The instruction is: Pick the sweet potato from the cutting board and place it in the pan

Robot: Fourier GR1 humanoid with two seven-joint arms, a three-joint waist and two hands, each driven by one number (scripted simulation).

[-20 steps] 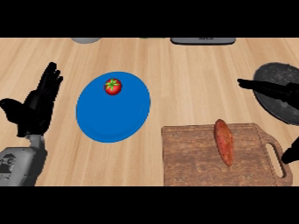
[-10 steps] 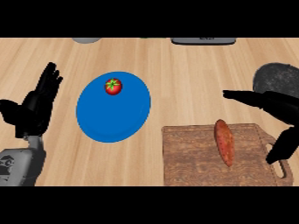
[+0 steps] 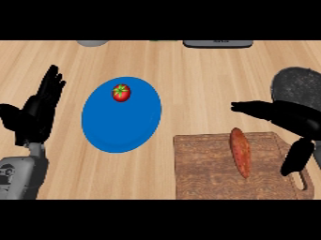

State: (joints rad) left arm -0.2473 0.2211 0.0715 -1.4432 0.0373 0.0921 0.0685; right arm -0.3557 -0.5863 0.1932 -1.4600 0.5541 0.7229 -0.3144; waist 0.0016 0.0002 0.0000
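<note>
The right hand [image 3: 295, 123] has slid in over the cutting board [image 3: 205, 173] — fingers spread, nearing the sweet potato [image 3: 240, 152] — nothing grasped yet

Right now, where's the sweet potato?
In the head view, the sweet potato lies on the cutting board at lower right, just left of the open right robot hand, not yet held.
</note>
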